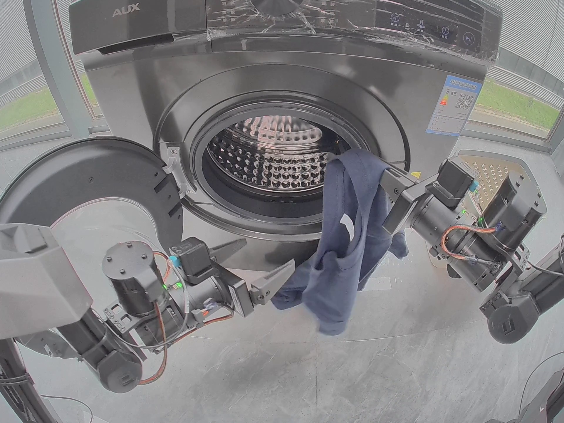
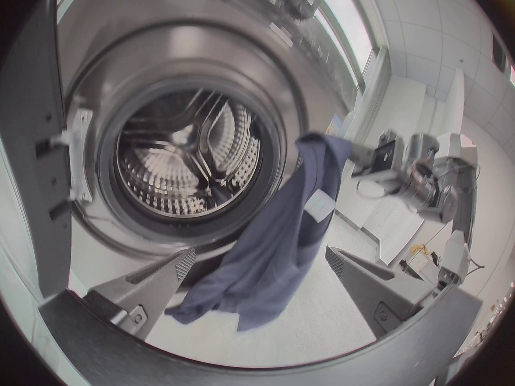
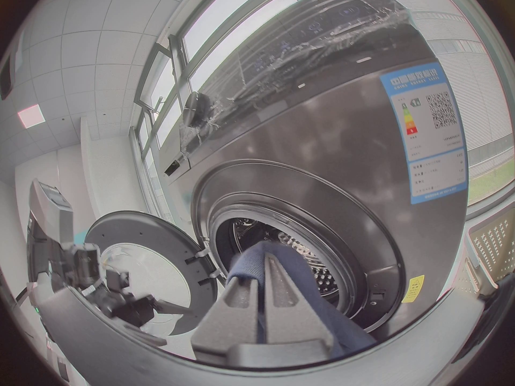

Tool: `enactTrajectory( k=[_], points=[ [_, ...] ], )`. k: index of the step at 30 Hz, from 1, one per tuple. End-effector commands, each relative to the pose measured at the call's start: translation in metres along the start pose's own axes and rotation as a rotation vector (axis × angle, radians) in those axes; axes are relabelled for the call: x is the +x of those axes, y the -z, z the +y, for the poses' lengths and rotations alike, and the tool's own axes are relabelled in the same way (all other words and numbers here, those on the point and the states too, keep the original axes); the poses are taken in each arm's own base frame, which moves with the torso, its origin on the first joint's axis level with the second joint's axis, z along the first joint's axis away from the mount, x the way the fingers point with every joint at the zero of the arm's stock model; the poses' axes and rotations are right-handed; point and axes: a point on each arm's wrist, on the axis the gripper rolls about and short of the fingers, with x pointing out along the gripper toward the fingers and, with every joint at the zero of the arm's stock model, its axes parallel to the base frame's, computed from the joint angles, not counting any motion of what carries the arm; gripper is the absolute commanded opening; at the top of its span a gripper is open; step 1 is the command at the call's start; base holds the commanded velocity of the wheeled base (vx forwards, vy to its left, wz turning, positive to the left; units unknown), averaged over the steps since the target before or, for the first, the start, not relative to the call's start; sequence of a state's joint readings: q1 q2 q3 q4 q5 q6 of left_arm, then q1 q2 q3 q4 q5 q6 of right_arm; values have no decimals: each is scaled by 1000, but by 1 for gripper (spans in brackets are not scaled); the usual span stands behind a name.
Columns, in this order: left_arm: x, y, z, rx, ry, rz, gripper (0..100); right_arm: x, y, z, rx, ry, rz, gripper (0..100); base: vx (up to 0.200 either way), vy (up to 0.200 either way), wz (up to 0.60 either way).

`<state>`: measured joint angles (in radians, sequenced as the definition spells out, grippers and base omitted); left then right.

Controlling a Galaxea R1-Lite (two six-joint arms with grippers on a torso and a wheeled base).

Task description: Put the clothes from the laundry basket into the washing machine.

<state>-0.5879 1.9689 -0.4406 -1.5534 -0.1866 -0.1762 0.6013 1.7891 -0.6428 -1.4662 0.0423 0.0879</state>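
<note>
A dark blue garment (image 1: 346, 236) with a white label hangs in front of the washing machine (image 1: 282, 77), at the right edge of its open drum (image 1: 273, 151). My right gripper (image 1: 392, 186) is shut on the garment's top, and its lower end droops toward the floor. In the right wrist view my right gripper (image 3: 263, 266) pinches the blue cloth (image 3: 252, 261) just before the drum opening. My left gripper (image 1: 267, 265) stands open, low and left of the hanging cloth, nothing between its fingers. In the left wrist view my left gripper (image 2: 257, 266) frames the garment (image 2: 284, 231) and the drum (image 2: 188, 151).
The round door (image 1: 88, 189) stands swung open on the left, behind my left arm. A pale perforated laundry basket (image 1: 493, 171) sits at the right behind my right arm. The grey floor (image 1: 352, 371) lies bare in front of the machine.
</note>
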Motion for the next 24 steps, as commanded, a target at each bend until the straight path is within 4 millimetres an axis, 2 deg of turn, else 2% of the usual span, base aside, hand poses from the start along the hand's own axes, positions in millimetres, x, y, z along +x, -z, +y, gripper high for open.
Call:
enactTrajectory(
  k=[1,6,9,17,21,24],
  points=[
    [19,43,9,-18,-13,119,100,1,-8,8,7,-12,-26,0,0,0,0],
    [27,50,9,-15,-1,124,100,5,-10,10,10,16,-39,0,0,0,0],
    [31,52,-1,-14,29,127,100,10,-13,10,12,47,-60,0,0,0,0],
    [37,65,-9,-4,61,157,100,19,-5,11,17,71,-56,0,0,0,0],
    [46,72,-3,18,43,156,100,22,-7,11,17,70,-68,0,0,0,0],
    [53,77,11,28,12,148,100,20,-8,16,23,55,-69,0,0,0,0]
  ],
)
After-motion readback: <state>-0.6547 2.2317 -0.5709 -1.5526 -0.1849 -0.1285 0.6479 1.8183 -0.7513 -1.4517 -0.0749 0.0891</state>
